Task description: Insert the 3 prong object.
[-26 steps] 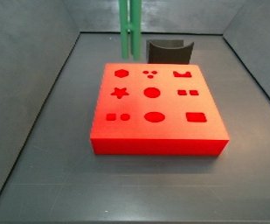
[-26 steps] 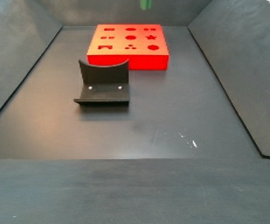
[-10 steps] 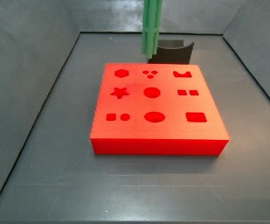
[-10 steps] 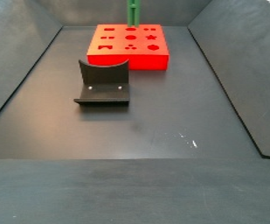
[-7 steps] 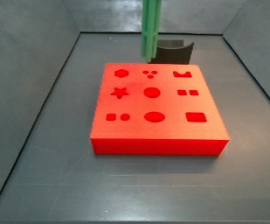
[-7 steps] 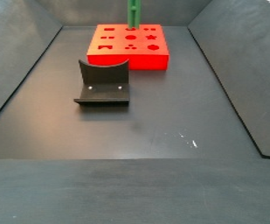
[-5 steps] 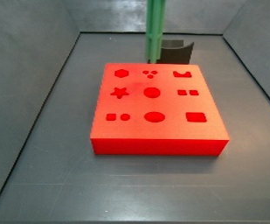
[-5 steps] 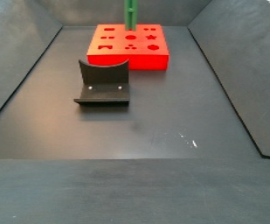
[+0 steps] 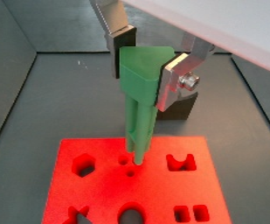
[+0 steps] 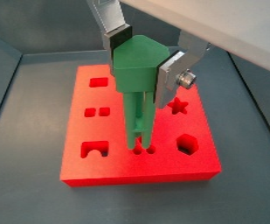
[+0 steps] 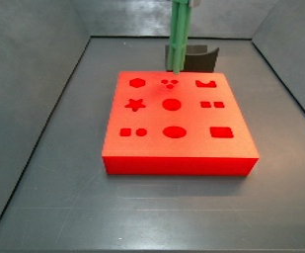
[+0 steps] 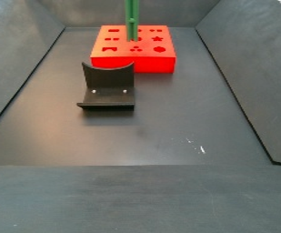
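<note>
My gripper [image 9: 145, 66] is shut on the green 3 prong object [image 9: 138, 114], which hangs upright from the jaws. In both wrist views its rod tips sit right over the three small round holes [image 10: 141, 150] of the red block [image 10: 114, 157]. In a side view the peg [image 11: 179, 35] stands above the block's far edge [image 11: 168, 77]. In the other side view it [image 12: 132, 20] rises from the block [image 12: 136, 59]. The gripper itself is out of frame in both side views. I cannot tell whether the tips have entered the holes.
The dark grey curved holder [image 12: 107, 87] stands on the floor apart from the block, also seen behind it [image 11: 198, 56]. Grey bin walls [image 11: 42, 89] surround the dark floor. The block has several other shaped holes, such as a star [image 10: 178, 107].
The green peg has moved sideways along the block's far edge to over the three-hole pattern, and it looks slightly lower.
</note>
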